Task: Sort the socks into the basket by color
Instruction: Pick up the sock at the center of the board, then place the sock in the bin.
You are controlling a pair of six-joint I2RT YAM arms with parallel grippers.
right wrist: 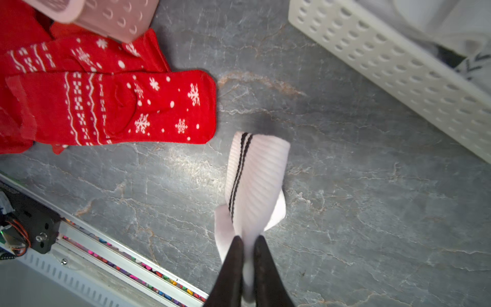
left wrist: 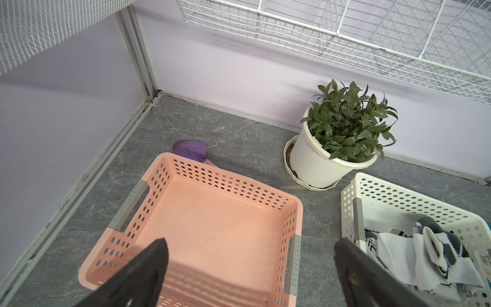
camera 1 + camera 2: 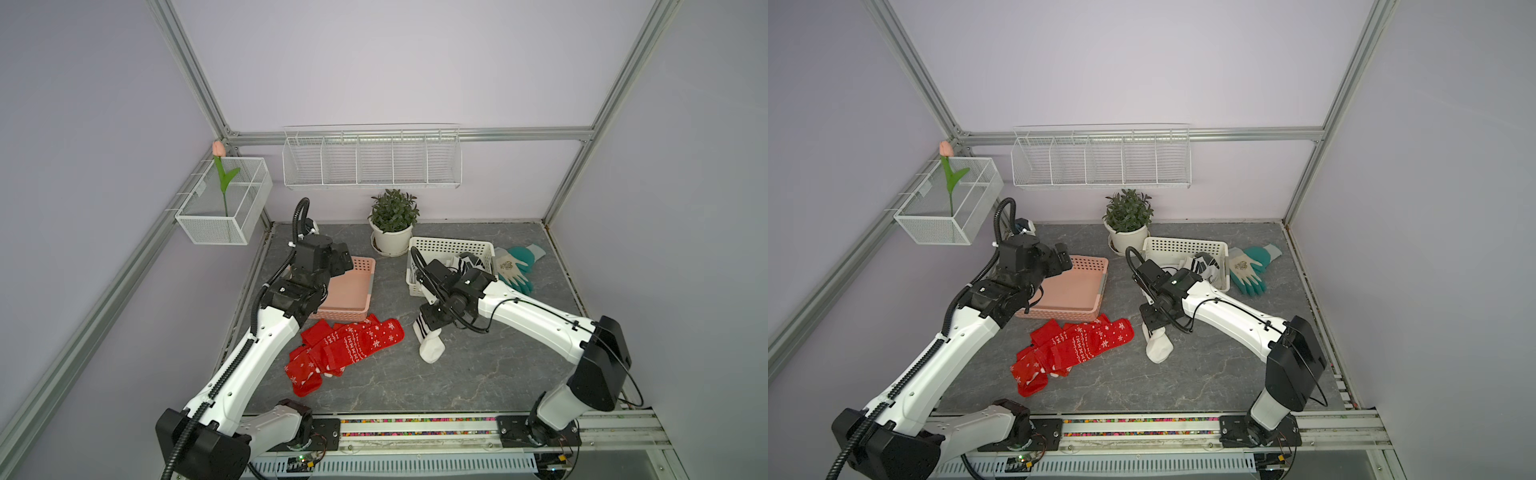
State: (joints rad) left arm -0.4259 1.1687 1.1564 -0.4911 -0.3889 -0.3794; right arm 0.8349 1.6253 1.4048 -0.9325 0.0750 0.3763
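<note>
- The right fingers [image 1: 239, 252] are pinched almost together on a white striped sock [image 1: 255, 180], gripping a bunched fold partway along it.
- That sock hangs below them over the grey tabletop [image 3: 478, 374], between the red socks [image 3: 345, 349] and the front wall of the white basket [image 3: 451, 245].
- Its long axis is close to upright. In both top views it drops from the fingers to a rounded white end low by the tabletop. Whether that end touches cannot be told.
- In the right wrist view two black stripes run lengthwise along the hanging part, whose free end points away from the fingers, down toward the tabletop.
- The red socks, patterned with white snowflakes, lie flat in an overlapping heap just in front of the pink basket [image 3: 361, 266].
- Their long axes run on a diagonal, from near left to far right in both top views. The topmost one's squared end points toward the held sock, near it but apart.
- More white socks with dark markings [image 2: 425, 252] lie crumpled inside the white basket, showing no clear axis.
- The left fingers [image 3: 343, 257] are spread wide with nothing between them, and hover above the pink basket.
- Teal-and-white gloves [image 3: 513, 266] lie against the white basket's right wall.
- A potted plant [image 3: 392, 224] stands by the back wall, between the two baskets.
</note>
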